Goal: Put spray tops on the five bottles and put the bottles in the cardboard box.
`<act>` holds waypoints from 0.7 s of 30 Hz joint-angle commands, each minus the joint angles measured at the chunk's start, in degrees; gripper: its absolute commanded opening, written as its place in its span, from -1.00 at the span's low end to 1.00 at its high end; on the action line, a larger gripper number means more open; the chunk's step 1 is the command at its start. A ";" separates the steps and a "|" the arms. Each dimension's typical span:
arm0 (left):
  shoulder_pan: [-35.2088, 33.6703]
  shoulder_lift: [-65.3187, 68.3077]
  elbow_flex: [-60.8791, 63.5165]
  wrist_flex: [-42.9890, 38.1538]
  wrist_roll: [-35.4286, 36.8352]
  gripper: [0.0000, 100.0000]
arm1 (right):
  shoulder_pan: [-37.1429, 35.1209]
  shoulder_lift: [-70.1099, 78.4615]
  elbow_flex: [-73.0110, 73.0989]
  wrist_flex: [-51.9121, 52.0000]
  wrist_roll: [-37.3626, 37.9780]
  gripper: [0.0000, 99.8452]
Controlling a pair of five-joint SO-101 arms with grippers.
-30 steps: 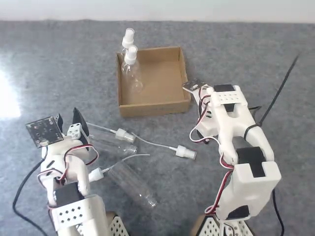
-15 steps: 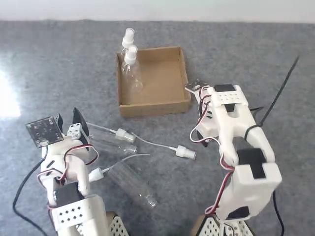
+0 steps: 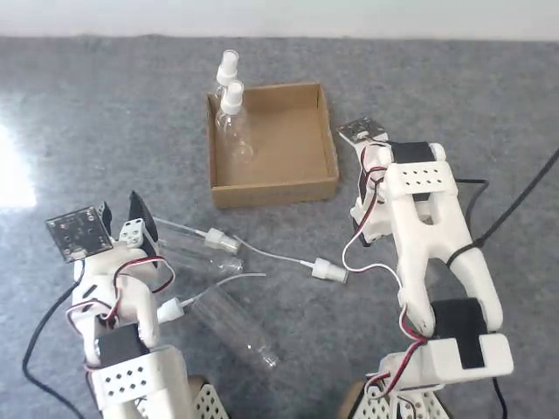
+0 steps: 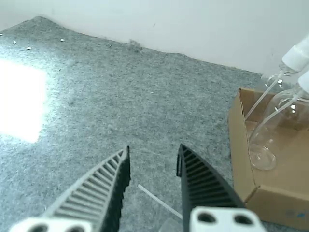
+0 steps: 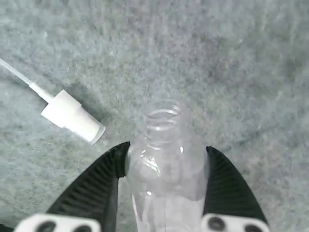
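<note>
The right tool [image 5: 167,147] clamps an uncapped bottle [image 5: 166,183] by its shoulder over the worktop's [image 5: 251,43] middle, near a loose spray top [image 5: 72,123]. The left tool [image 4: 153,149] gapes empty. The bottle is likely light, slick, thin plastic, so hold its body gently.

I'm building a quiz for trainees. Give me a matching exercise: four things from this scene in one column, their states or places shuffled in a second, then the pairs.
Column one:
1 left gripper
2 right gripper
3 cardboard box
4 loose spray top by the right arm

Column two:
A lies on the grey mat
B has capped bottles standing in it
C open, nothing between its fingers
D shut on an uncapped bottle

Pairs: 1-C, 2-D, 3-B, 4-A.
</note>
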 commanded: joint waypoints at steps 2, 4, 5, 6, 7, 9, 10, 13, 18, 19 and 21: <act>-0.09 -0.62 -0.40 -1.93 -0.62 -0.69 | -2.07 -9.45 -4.22 1.54 -3.52 -0.72; -0.09 -0.62 -0.40 -1.93 -0.62 -0.69 | -3.38 -12.88 -4.22 1.54 -5.19 -0.72; -0.09 -0.62 -0.40 -1.93 -0.62 -0.69 | -3.91 -14.64 -4.04 1.54 -5.98 -0.72; -0.09 -0.62 -0.40 -1.93 -0.62 -0.69 | -4.35 -16.13 -3.87 1.71 -6.59 -0.72; -0.09 -0.62 -0.40 -1.93 -0.62 -0.69 | -4.70 -17.54 -3.87 2.51 -7.21 -0.72; -0.09 -0.62 -0.40 -1.93 -0.62 -0.69 | -5.41 -20.09 -4.04 4.18 -7.56 -0.72; -0.09 -0.62 -0.40 -1.93 -0.62 -0.69 | -5.41 -21.23 -3.87 4.79 -7.56 -0.72; 0.00 -0.62 -0.40 -1.93 -0.62 -0.69 | -4.97 -24.57 -2.64 5.05 -7.38 -0.72; 0.09 -0.62 -0.40 -1.93 -0.62 -0.69 | -5.23 -30.90 4.48 -0.22 -7.74 -0.72; 0.09 -0.62 -0.40 -1.93 -0.62 -0.69 | -4.97 -32.40 6.24 -1.80 -7.74 -0.72; 0.00 -0.62 -0.40 -1.93 -0.62 -0.69 | -4.79 -35.38 9.67 -4.62 -7.74 -0.72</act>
